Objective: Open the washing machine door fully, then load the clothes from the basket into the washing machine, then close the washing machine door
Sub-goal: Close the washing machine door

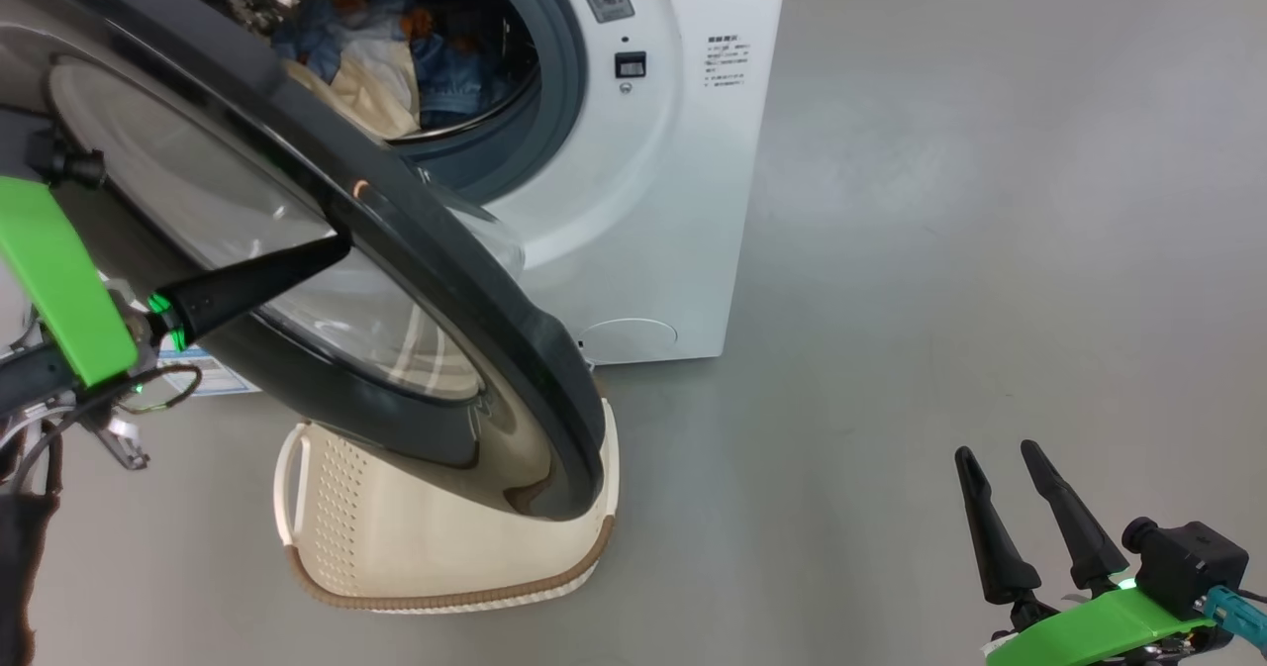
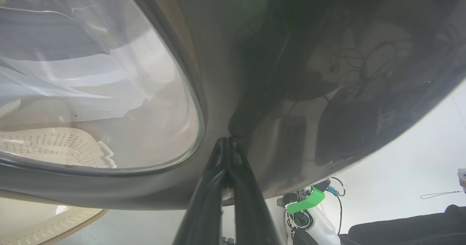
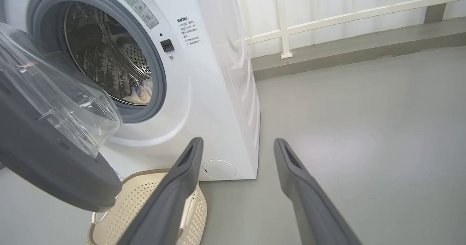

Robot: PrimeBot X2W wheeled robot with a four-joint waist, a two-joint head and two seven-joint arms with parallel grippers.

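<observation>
Black washing machine door is hanging half open, bulge facing the drum; pinched left tool is touching it, right tool gaping over grey floor.

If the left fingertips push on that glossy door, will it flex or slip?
The washing machine door looks rigid, so it should swing as one piece, not flex. Its glossy face may let the shut left gripper skid sideways. Its lower edge seems to overhang the basket and might brush it.
</observation>
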